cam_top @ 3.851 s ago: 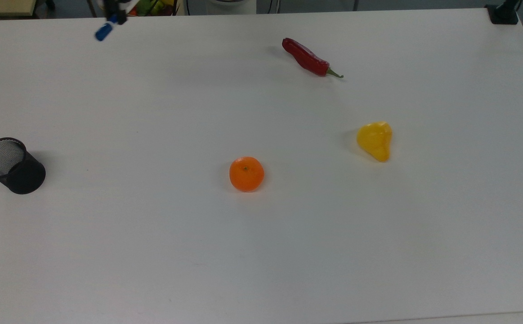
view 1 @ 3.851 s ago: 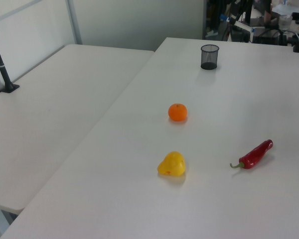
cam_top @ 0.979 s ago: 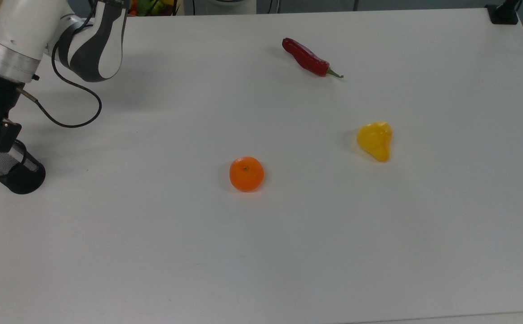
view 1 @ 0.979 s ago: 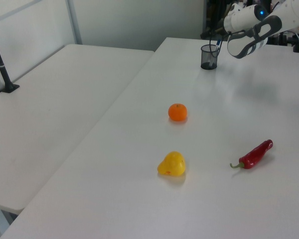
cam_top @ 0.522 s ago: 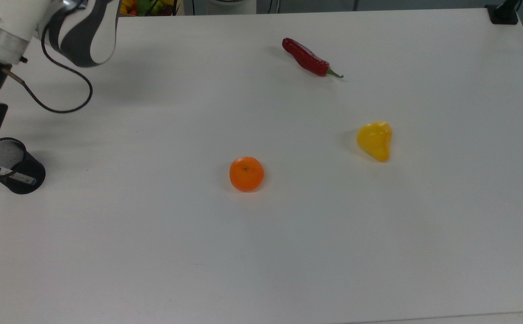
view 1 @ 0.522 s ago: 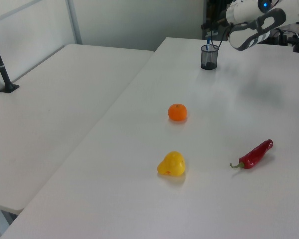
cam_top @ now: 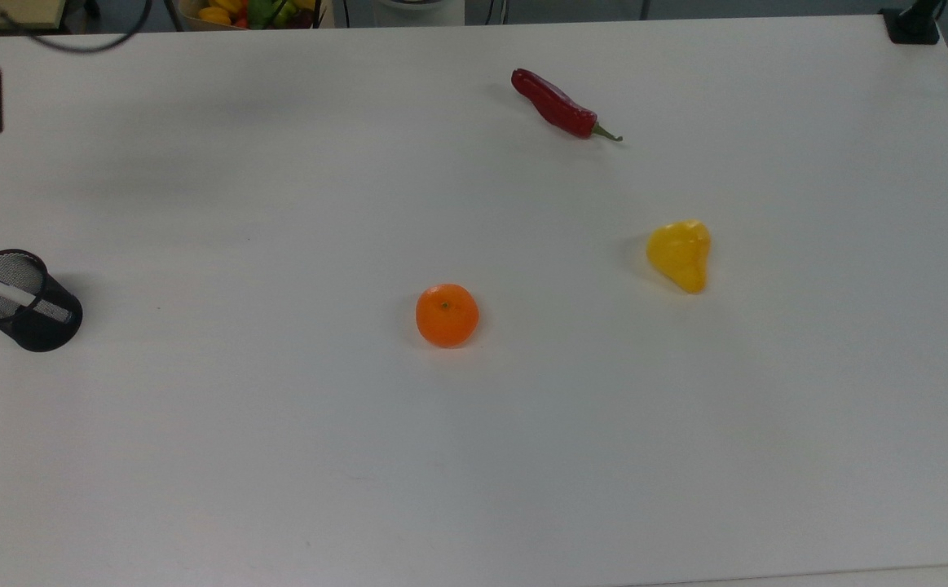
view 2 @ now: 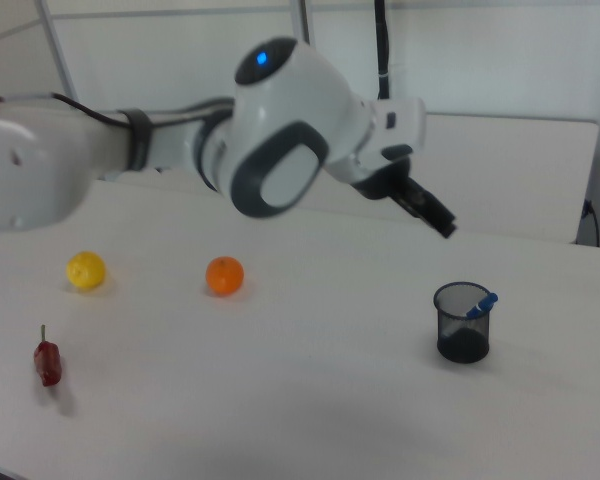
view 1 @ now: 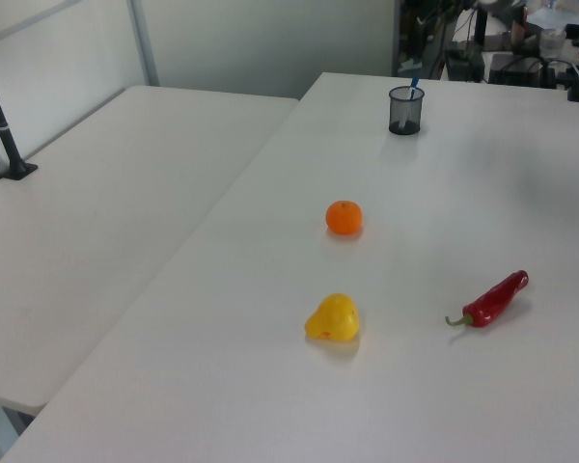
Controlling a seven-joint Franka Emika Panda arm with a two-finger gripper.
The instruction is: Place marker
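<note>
The slim white-barrelled marker (cam_top: 9, 292) with blue ends leaned inside a round black mesh cup (cam_top: 40, 326) near the worktop's (cam_top: 474, 456) edge, at the top view's left. Whether the gripper (view 2: 442, 224) was open, I cannot tell.

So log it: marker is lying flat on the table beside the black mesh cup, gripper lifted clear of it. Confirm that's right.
Not quite. The marker is not flat on the table; it stands leaning inside the black mesh cup, its blue end poking over the rim, as the top view and right view show. The rest holds: the gripper is lifted clear of it.
</note>
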